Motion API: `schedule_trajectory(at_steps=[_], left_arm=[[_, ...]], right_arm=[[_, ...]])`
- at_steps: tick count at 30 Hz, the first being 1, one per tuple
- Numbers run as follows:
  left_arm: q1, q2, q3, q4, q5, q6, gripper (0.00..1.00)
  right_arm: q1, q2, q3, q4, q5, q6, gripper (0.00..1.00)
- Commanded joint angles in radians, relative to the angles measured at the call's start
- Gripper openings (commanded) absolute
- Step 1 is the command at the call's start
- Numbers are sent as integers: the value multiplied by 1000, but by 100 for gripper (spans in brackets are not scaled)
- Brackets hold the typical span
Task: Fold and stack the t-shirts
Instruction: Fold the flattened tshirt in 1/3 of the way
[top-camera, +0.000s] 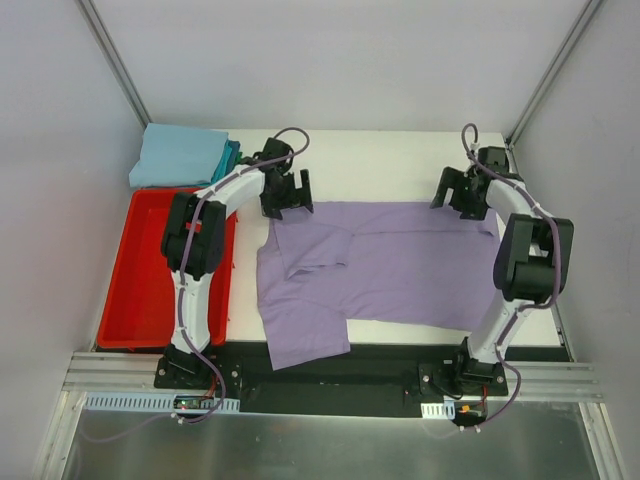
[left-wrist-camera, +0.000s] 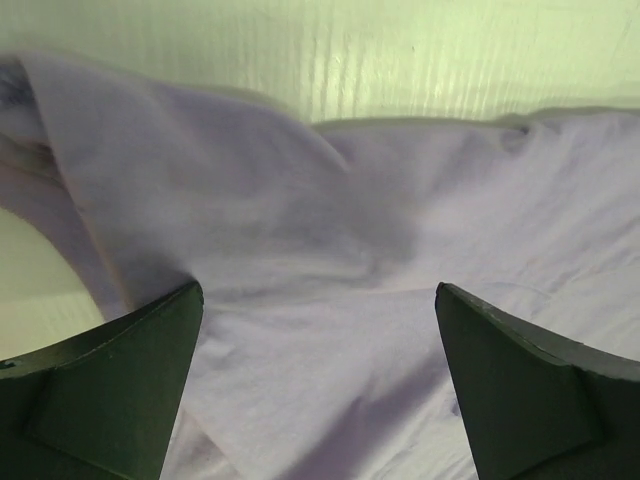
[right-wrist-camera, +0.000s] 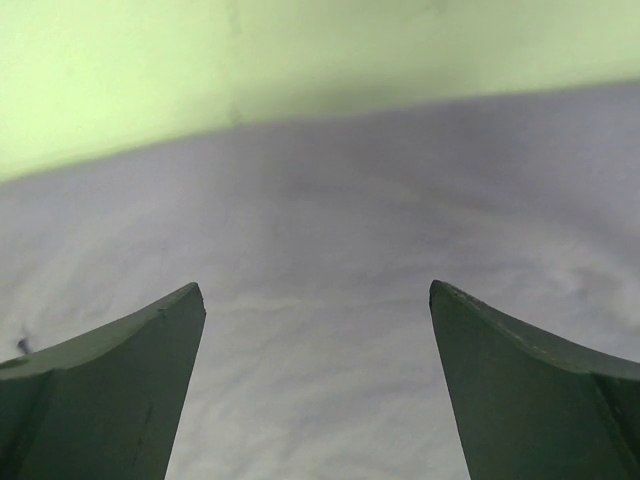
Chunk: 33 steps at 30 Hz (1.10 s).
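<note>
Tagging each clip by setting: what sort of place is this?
Probably a lab test cell: plain white panel walls around the table, left arm and right arm bolted to a black base plate, a lavender t-shirt laid out.

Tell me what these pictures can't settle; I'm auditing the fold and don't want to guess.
- Stack, top view: its light blue top layer covers the rest. Only some edges show, so the count is unclear.
- Bin, top view: the left arm hides its right side.
- Purple shirt, top view: the left gripper and right gripper hide parts of its far edge.
- Wrist views: frame edges crop the shirt, and the right one is blurred.
</note>
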Motion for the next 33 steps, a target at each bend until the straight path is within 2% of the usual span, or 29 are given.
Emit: schedule_trajectory(at_steps=[1, 5, 11, 16, 23, 29, 33], left_arm=[[44, 60, 37, -27, 29, 46, 99], [91, 78, 25, -27, 41, 57, 99], [112, 95, 40, -27, 64, 97, 99], [112, 121, 90, -28, 81, 126, 99], [112, 114, 170, -27, 109, 141, 99], [101, 27, 152, -27, 112, 155, 99], [66, -90, 48, -22, 26, 166, 99]], right_arm=[[-54, 117, 132, -76, -19, -78, 96], [-109, 197, 206, -138, 38, -102, 96], [-193, 225, 222, -139, 32, -111, 96], [-200, 140, 202, -127, 39, -145, 96], [-218, 24, 96, -118, 130, -47, 96], [-223, 7, 47, -113, 112, 16, 96], [-232, 16, 28, -89, 84, 57, 97]])
